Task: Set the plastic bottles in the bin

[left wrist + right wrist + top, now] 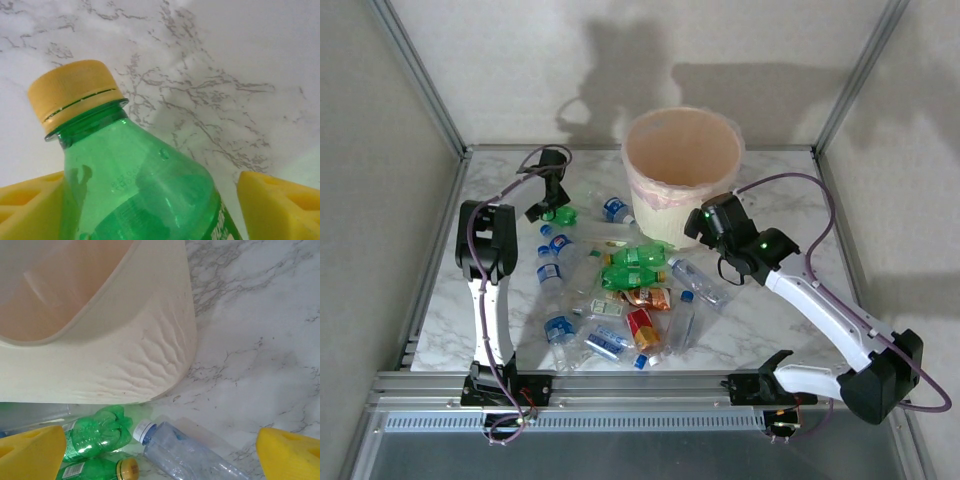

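Left gripper (150,192), jaws wide, is straddling one green plastic bottle with a yellow cap (132,167) on the white marble tabletop (230,75). Right gripper (161,440), also wide, is hovering beside the single round peach bin (125,355). Roughly a dozen crushed plastic bottles (630,277) are crowding the bin's front.

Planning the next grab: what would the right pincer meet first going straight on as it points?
Likely the clear bottle on the marble table beside the bin; depth is unclear.

Bin (656,200) at table's (782,182) rear, bottles (633,277) scattered before it
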`<state>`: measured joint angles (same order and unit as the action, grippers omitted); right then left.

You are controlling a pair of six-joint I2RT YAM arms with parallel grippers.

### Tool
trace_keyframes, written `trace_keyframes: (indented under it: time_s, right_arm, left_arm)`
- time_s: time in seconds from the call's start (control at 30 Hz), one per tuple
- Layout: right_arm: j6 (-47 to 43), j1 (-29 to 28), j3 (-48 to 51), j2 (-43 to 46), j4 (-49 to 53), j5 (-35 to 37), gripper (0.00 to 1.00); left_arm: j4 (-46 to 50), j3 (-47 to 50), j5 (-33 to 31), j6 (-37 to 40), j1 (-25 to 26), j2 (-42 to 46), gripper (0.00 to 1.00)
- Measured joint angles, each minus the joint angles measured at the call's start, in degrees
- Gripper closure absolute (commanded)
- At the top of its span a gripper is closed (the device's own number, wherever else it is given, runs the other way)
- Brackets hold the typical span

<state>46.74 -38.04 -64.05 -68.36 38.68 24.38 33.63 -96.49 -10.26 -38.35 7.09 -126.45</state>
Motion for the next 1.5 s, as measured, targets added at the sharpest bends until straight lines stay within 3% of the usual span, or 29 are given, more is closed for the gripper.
trace_keyframes:
  time_s: [0.53,0.9,1.0,1.13,1.33,1.5]
  right_arm:
    - [0.5,0.0,0.8,4.8,0.9,1.1,0.01]
    - [0.9,0.3,0.8,8.4,3.0,3.3,0.01]
    - [1.2,0.3,0.8,9.0,3.2,3.8,0.02]
    - [1.8,0.4,0.8,9.1,3.2,4.1,0.01]
    - [2.6,0.4,2.8,11.5,3.2,4.1,0.01]
    - [3.7,0.4,5.8,13.2,3.2,4.1,0.01]
  left_arm:
    - [-2.1,-0.1,1.5,-0.9,-0.1,1.8,0.41]
    - [-7.5,-2.4,4.3,-4.7,1.0,21.3,0.36]
    - [-13.2,-2.4,4.9,-7.5,3.7,28.7,0.36]
    - [-20.4,-5.7,5.1,-10.0,10.9,33.7,0.35]
    - [-24.8,-15.2,4.5,-9.8,22.1,29.0,0.34]
    - [-23.4,-20.8,3.6,-8.0,26.8,20.6,0.34]
